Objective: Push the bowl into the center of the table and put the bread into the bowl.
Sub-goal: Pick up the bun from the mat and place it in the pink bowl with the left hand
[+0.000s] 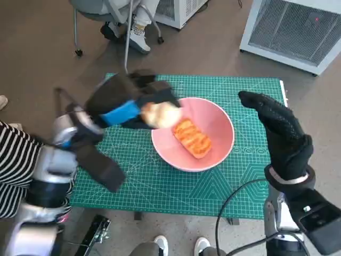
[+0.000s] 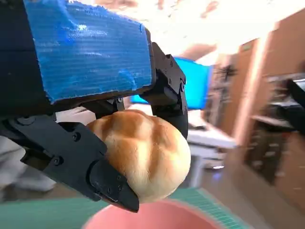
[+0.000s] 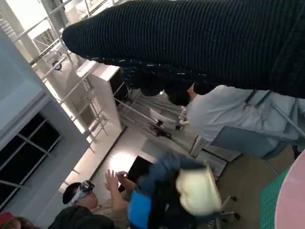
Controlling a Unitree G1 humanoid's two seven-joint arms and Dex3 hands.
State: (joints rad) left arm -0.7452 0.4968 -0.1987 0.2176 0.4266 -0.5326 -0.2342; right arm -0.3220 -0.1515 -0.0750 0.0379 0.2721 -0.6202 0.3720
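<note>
The head view looks steeply down on the desk. Both wrist views sit close behind their hands, facing outward across the room; all three share the bread roll and pink bowl.

The bowl sits mid-table, one bread inside, left hand holding a bun above its rim.

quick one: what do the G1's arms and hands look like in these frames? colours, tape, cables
Left hand: black, angular fingers, a bright blue tape strip across its back, ribbed in the left wrist view. Its forearm is pale silver-grey with a dark band. Right hand: black knitted glove with a fine dotted weave, ending in a cuff above a pale wrist. A black cable loops beside the right forearm, which carries a dark boxy module.
</note>
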